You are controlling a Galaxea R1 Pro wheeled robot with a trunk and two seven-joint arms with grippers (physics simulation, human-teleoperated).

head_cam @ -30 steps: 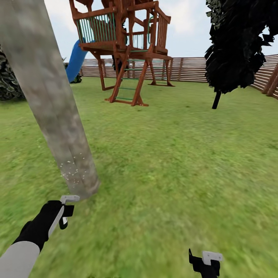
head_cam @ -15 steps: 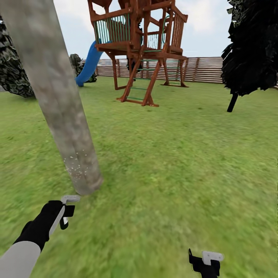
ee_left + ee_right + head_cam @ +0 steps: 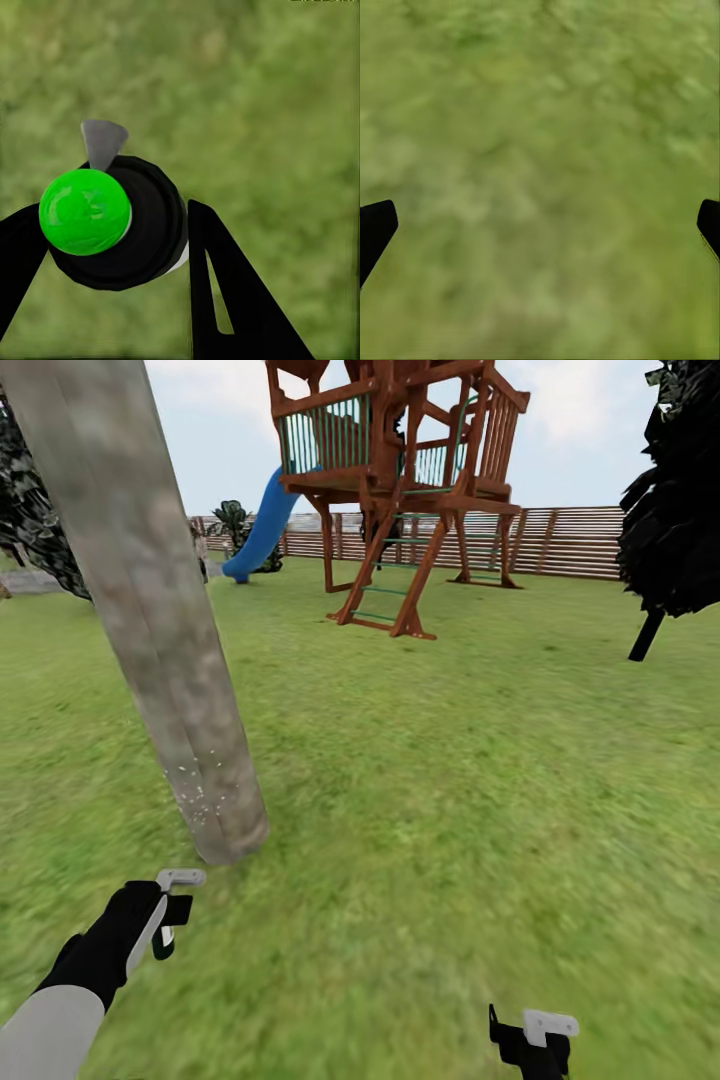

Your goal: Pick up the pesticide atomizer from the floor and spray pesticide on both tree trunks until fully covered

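Note:
One tree trunk (image 3: 150, 620), thick and mottled grey-beige, leans across the left of the head view, with white specks (image 3: 196, 792) low on its bark. Just short of its base is my left gripper (image 3: 165, 920). In the left wrist view this gripper (image 3: 112, 217) is shut on the pesticide atomizer (image 3: 127, 225), a round black body with a bright green cap (image 3: 84, 211) and a grey nozzle tip (image 3: 103, 141). My right gripper (image 3: 530, 1040) hangs low at the right over grass. Its fingers (image 3: 376, 229) are wide apart with nothing between them.
Green grass floor (image 3: 450, 780) spreads all around. A brown wooden play tower (image 3: 400, 480) with a blue slide (image 3: 262, 530) stands far ahead before the slatted fence (image 3: 570, 540). A dark conifer (image 3: 680, 490) is at the right, a dark shrub (image 3: 30, 520) behind the trunk.
The head view has shifted: play tower and conifer now sit further right, the trunk almost where it was, so the camera has turned left. Both arms keep the same places in the picture.

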